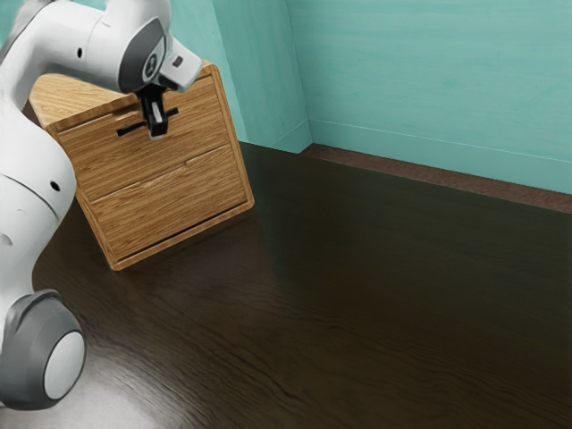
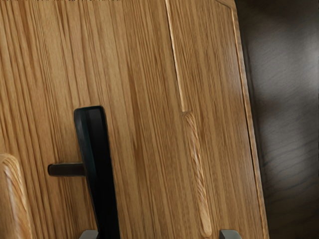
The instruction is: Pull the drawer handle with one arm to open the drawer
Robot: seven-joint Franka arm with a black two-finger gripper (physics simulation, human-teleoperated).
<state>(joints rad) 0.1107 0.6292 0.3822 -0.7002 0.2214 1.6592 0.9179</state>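
Wooden cabinet (image 1: pixel 107 165): one is listed.
Drawer fronts: two are counted, the upper drawer front (image 1: pixel 195 109) and the lower drawer front (image 1: pixel 170 204).
Handles: one is recorded, a black handle (image 1: pixel 130 129).
Robot arm (image 1: pixel 36 183): one is entered, fitted with one gripper (image 1: pixel 157 127) of two fingers (image 2: pixel 229 234).
Dark table top (image 1: pixel 375 295): one is noted.
Teal walls (image 1: pixel 429 71): two are counted, joined at one corner.

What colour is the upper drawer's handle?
The drawer handle is black against the light wood-grain front; the wrist view shows it best.
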